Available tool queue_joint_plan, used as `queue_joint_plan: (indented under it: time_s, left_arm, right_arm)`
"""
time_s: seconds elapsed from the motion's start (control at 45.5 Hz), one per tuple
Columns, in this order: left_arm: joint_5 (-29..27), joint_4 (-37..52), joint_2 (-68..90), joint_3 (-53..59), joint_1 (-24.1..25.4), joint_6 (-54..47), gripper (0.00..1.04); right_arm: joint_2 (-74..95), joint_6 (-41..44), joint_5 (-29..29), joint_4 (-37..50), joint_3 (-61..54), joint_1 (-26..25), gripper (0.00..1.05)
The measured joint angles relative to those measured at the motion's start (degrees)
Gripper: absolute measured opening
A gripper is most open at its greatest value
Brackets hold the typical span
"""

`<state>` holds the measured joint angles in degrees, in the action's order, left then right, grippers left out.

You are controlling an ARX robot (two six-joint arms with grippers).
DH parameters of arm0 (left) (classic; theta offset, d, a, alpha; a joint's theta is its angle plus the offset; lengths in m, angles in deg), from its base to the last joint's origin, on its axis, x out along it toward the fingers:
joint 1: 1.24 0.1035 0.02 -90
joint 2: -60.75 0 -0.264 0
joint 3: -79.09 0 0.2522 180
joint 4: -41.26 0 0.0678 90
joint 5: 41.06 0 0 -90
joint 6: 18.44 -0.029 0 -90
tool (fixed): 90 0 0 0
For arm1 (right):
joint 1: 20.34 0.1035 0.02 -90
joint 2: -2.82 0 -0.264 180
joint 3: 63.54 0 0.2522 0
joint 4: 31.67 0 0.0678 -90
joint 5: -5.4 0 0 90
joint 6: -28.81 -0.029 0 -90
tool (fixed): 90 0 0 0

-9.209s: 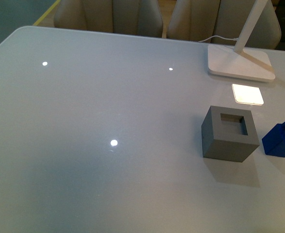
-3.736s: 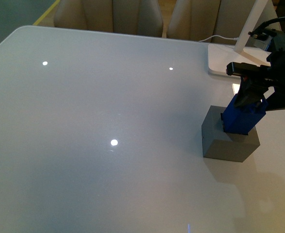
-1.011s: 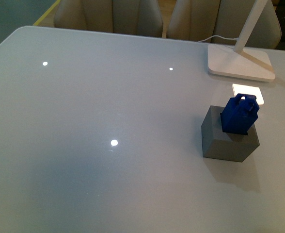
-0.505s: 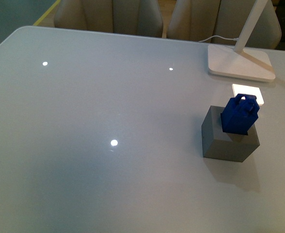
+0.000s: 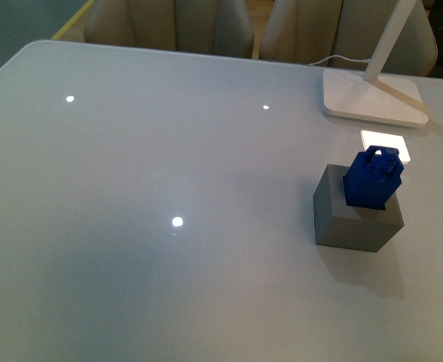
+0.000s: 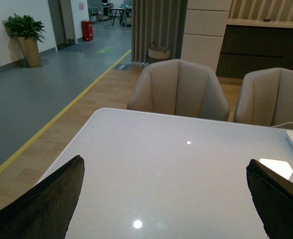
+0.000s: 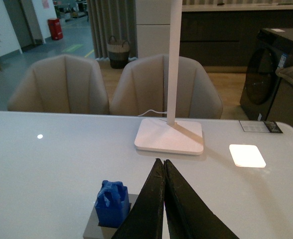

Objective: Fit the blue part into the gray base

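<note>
The blue part point(image 5: 372, 179) stands in the square hole of the gray base point(image 5: 355, 220) at the right of the table, most of it sticking up above the top face, its loop handle on top. Neither arm shows in the front view. In the right wrist view the blue part point(image 7: 111, 203) sits in the gray base point(image 7: 90, 230), apart from my right gripper point(image 7: 162, 164), whose jaws are pressed together and empty. In the left wrist view my left gripper point(image 6: 164, 172) is open and empty over bare table, with one dark finger point(image 6: 47, 199) at each side.
A white lamp base point(image 5: 372, 98) with its slanted arm stands at the back right, also in the right wrist view point(image 7: 169, 135). A bright light patch point(image 5: 385, 145) lies on the table behind the gray base. Beige chairs point(image 5: 172, 26) line the far edge.
Earlier the blue part lay on the table right of the gray base. The right gripper then held it over the hole and left. In the last second only the right gripper has moved, slightly.
</note>
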<state>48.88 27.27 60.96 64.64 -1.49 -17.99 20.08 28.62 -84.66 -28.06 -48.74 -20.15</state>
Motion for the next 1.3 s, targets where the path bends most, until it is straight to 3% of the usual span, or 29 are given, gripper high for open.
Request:
queue_joint_plan:
  time_s: [0.396,0.505,0.703,1.165,1.253,1.297]
  left_arm:
    - [0.0,0.0,-0.02,0.0,0.0,0.0,0.97]
    - [-0.02,0.0,0.0,0.0,0.0,0.0,0.97]
    - [0.0,0.0,0.0,0.0,0.0,0.0,0.97]
    - [0.0,0.0,0.0,0.0,0.0,0.0,0.97]
    - [0.0,0.0,0.0,0.0,0.0,0.0,0.97]
    - [0.0,0.0,0.0,0.0,0.0,0.0,0.97]
  right_arm:
    - [-7.1,0.0,0.0,-7.21,0.0,0.0,0.02]
    - [-14.25,0.02,-0.02,-16.09,0.02,-0.02,0.02]
    - [-16.83,0.04,0.02,-17.2,0.02,0.0,0.03]
    - [-16.9,0.04,0.02,-17.27,0.02,0.0,0.85]
    - [-16.92,0.02,0.02,-17.27,0.02,0.0,0.97]
    - [-16.92,0.02,0.02,-17.27,0.02,0.0,0.96]
